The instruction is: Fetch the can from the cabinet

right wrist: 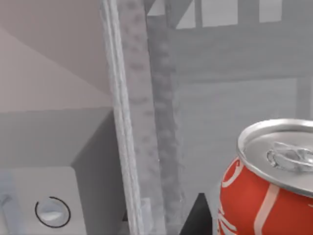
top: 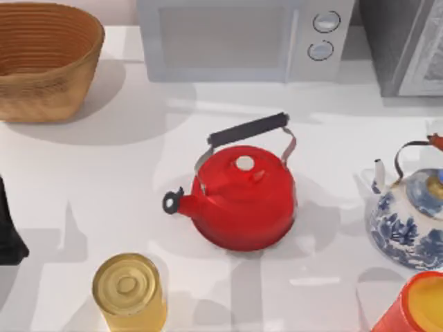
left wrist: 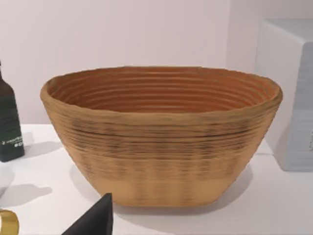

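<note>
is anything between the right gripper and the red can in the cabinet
Nothing visible. In the right wrist view the red can sits close in front of the camera, beside the grey cabinet frame, with no object across it. A dark finger tip shows low beside the can.

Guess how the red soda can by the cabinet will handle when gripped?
The red soda can stands upright with its pull tab unopened, so it is probably full and fairly heavy for its size. Its smooth printed wall may be slippery. Being a cylinder, it would likely roll if tipped.
</note>
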`<state>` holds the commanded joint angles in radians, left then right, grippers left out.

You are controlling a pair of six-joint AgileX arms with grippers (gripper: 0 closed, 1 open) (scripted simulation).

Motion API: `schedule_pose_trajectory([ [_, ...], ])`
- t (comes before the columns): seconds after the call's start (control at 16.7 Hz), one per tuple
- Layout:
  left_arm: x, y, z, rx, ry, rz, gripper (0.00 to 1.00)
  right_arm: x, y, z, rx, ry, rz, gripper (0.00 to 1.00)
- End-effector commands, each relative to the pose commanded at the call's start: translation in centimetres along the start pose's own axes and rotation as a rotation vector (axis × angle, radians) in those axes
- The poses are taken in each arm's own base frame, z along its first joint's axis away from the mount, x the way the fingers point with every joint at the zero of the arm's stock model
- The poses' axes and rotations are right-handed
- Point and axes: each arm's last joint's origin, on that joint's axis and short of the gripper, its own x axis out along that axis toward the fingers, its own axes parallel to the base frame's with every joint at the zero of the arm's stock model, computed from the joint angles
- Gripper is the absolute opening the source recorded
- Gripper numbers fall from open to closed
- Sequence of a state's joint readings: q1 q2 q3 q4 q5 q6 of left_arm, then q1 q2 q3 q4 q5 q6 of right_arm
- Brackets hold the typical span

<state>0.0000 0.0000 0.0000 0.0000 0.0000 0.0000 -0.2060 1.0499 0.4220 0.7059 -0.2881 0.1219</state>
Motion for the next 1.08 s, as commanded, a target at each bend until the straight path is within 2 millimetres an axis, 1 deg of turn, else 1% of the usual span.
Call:
schedule_pose_trajectory([
  [0.3, 0.0, 0.0, 0.0, 0.000, 0.000, 0.000, 1.00, 3.4, -1.9, -0.8, 0.000, -0.015, 0.041, 0.00],
  [0.6, 0.0, 0.0, 0.0, 0.000, 0.000, 0.000, 1.00, 6.4, -3.7, -2.1, -0.027, -0.038, 0.107, 0.00],
  [0.78, 0.0, 0.0, 0.0, 0.000, 0.000, 0.000, 1.00, 7.9, -4.5, -3.8, -0.028, -0.027, 0.165, 0.00],
  [1.08, 0.0, 0.0, 0.0, 0.000, 0.000, 0.000, 1.00, 9.7, -5.8, -8.1, 0.000, 0.039, 0.260, 0.00],
])
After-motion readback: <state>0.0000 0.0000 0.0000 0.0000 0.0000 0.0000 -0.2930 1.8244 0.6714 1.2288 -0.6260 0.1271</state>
